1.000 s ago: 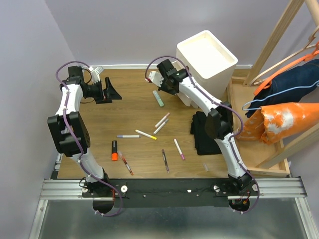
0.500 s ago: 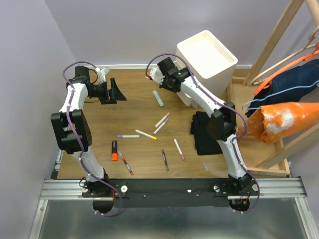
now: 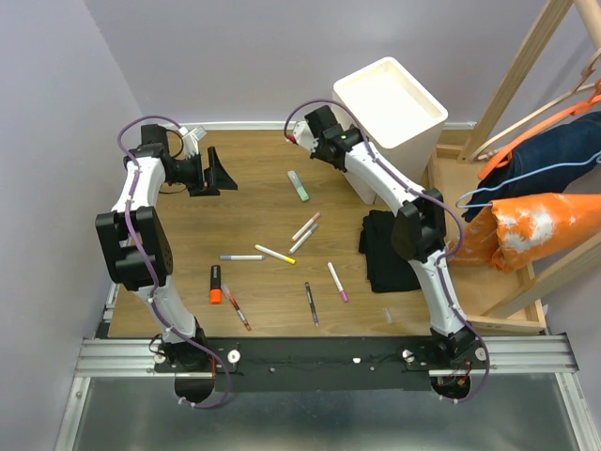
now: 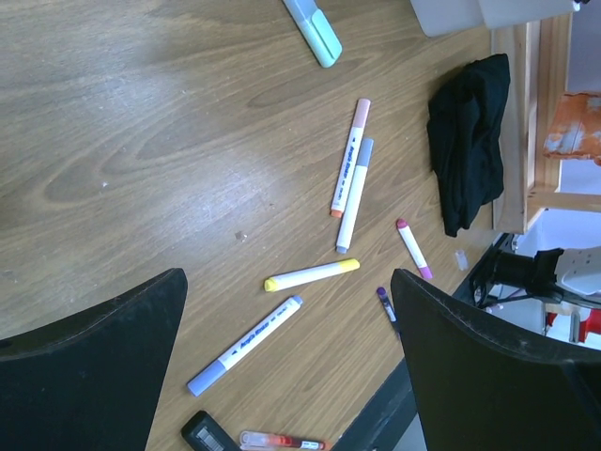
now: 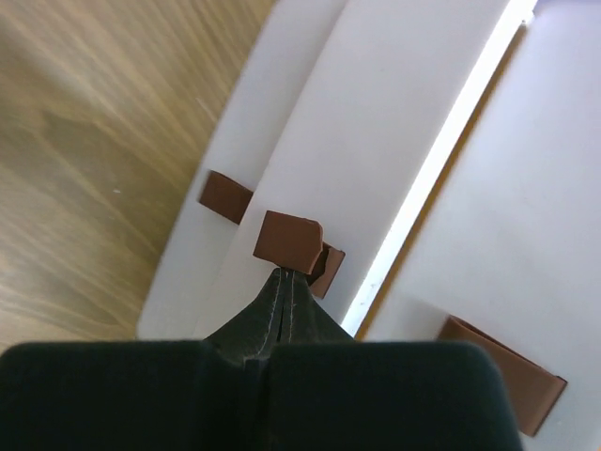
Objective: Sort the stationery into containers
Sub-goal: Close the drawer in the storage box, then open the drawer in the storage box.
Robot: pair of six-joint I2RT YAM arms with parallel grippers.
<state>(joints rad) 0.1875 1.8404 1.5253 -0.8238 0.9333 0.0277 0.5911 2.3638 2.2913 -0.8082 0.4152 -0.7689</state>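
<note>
We are using the right arm to push closed an open drawer of the white cabinet [image 3: 390,99] at the far right corner. The right fingers [image 5: 263,315] are pressing shut on nothing, tips touching a brown handle [image 5: 289,241]. The left arm is hovering near the far left corner, left fingers [image 4: 94,338] spread wide and empty. The stationery [image 3: 274,254] is lying scattered mid-desk.
</note>
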